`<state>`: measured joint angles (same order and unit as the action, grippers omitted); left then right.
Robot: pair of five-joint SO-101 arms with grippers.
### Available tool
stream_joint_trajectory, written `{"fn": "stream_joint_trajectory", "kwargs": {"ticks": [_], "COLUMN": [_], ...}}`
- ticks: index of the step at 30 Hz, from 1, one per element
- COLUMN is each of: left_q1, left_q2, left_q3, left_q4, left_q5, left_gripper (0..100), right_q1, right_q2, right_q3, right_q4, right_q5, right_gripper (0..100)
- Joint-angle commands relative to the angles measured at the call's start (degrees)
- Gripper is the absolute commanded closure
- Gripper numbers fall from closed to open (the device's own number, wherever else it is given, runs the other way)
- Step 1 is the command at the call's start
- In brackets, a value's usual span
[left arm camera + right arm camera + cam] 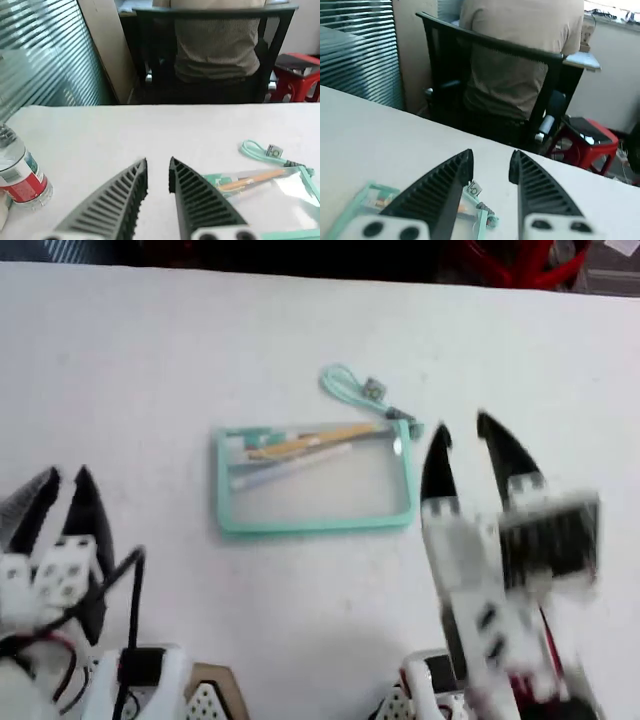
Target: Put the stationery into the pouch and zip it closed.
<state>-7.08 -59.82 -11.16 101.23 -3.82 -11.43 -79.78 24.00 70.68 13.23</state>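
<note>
Pouch (pixel 313 480): flat at centre of desk (pixel 140 360), stationery (pixel 300 447) inside.
Left gripper (pixel 66 476): near-left corner, jaws narrowly parted, empty.
Right gripper (pixel 462 427): raised just beside pouch's cord end, jaws partly open, empty.

Glossy clear-plastic pouch (pixel 313 480) with teal trim lies on matt white table (pixel 150 370).

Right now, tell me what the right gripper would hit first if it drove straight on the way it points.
Probably nothing: the right gripper points over bare table toward the far edge, and the pouch lies just beside that line. Its height above the table is unclear, so the way only looks free.
</note>
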Motion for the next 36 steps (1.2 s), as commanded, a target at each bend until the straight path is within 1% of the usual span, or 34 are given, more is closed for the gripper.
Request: {"fn": "stream_joint_trajectory", "kwargs": {"ticks": [1,3,6,11,15,18,20,22,25,27,29,31,34,36], "left_q1": [0.2,0.2,0.2,0.2,0.2,0.2,0.2,0.1,-1.4,-1.9,-1.8,-1.5,-1.5,-1.9], "left_q2": [-0.3,-0.3,-1.5,-12.0,-23.9,-33.6,-40.8,-46.3,-43.9,-43.0,-43.0,-43.0,-43.0,-43.0], "left_q3": [2.5,3.1,4.7,13.4,29.6,45.1,54.4,61.7,68.6,72.1,75.3,78.3,85.1,90.7], "left_q4": [-1.4,-1.3,-1.1,-1.8,-9.2,-17.9,-23.5,-29.0,-35.1,-38.7,-40.9,-42.2,-45.7,-48.2], "left_q5": [-0.4,-0.4,-0.4,-0.5,-0.7,-0.8,-0.8,-0.8,-0.4,-0.4,-0.4,-0.4,-0.6,-0.7], "left_gripper": [90,90,90,91,91,90,90,90,90,90,90,90,90,90], "right_q1": [-1.1,-0.5,-0.5,-0.4,-0.3,0.3,3.1,8.0,15.3,17.4,16.9,14.5,8.6,6.2], "right_q2": [-7.0,-10.2,-14.4,-18.6,-23.0,-23.7,-23.3,-23.5,-23.5,-23.5,-23.4,-23.4,-23.4,-23.4], "right_q3": [-6.3,-8.4,-9.4,-9.1,-6.5,-7.5,-8.2,-8.1,-7.7,-6.2,-2.9,3.4,16.5,26.7], "right_q4": [10.7,13.8,14.9,15.3,16.0,18.5,19.7,20.5,20.4,19.4,17.6,14.0,6.7,0.9], "right_q5": [3.9,5.2,5.1,4.9,5.3,4.9,5.1,4.9,4.8,4.8,4.8,4.8,5.4,5.4], "right_gripper": [87.2,87.2,87.2,87.2,87.2,87.2,87.2,87.2,87.2,87.2,87.2,87.2,87.2,87.2]}}
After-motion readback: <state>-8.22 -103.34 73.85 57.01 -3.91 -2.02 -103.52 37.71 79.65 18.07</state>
